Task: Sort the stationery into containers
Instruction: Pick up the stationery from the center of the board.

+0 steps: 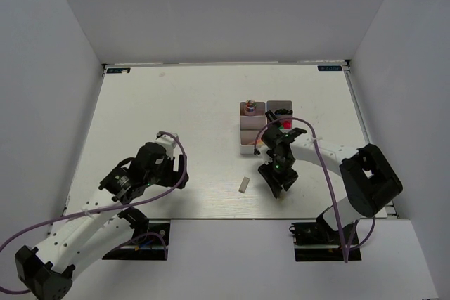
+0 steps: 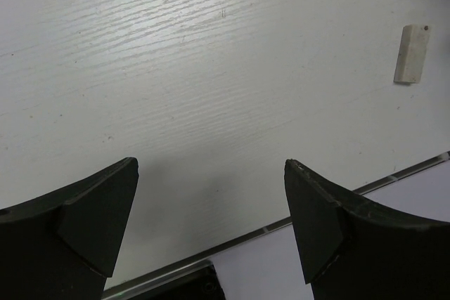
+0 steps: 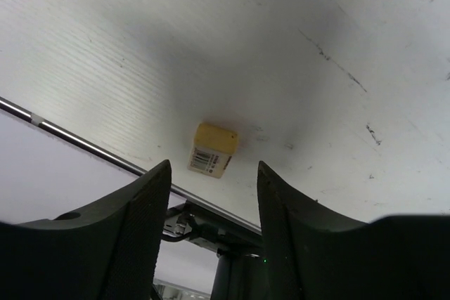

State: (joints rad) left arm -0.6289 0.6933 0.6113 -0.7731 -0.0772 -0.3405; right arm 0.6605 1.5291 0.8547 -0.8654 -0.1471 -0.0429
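Right gripper [image 3: 213, 182] stands half open, gripping nothing; the tan barcoded eraser [image 3: 213, 148] lies just beyond its tips, centred on the gap.

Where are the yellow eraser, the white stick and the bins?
yellow eraser [image 3: 213, 149], right wrist view, middle of the block.
white stick [image 2: 411, 54], left wrist view, middle of its length.
bins [image 1: 246, 140], top view, wall of the near left bin.

We can make out one barcode label [image 3: 207, 160] on the tan eraser block [image 3: 214, 147], its digits too small to read. The far-left sticker [image 1: 118, 70] and far-right sticker [image 1: 330, 67] on the worktop [image 1: 176, 117] may carry print, illegible to us.
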